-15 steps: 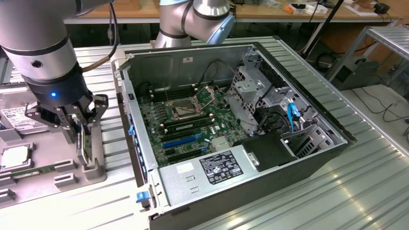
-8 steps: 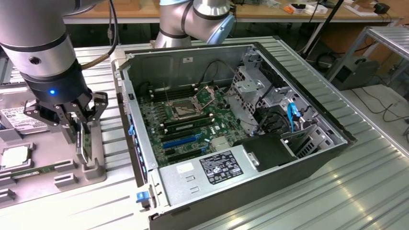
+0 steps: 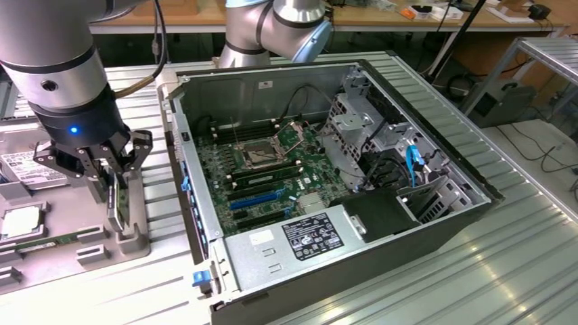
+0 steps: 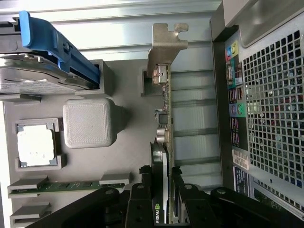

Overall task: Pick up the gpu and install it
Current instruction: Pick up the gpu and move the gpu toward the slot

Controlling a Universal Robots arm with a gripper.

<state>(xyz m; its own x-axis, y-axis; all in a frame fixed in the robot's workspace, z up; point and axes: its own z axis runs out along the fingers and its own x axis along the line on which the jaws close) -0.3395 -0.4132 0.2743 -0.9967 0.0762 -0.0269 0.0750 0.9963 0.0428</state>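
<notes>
The claw [image 3: 110,170] is clenched across the gpu [image 4: 164,118], which stands on edge in the grey holder [image 3: 135,240] just beside the open computer case [image 3: 262,84], its long axis running straight away from the claw to its metal bracket [image 4: 167,45].

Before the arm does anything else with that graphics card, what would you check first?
1. The gripper sits astride the graphics card: ok.
2. Card gripped firmly: cannot tell.
3. Card standing on edge in the grey tray: ok.
4. The computer case has its side open: ok.
5. The blue slot on the board inside is empty: ok.
</notes>
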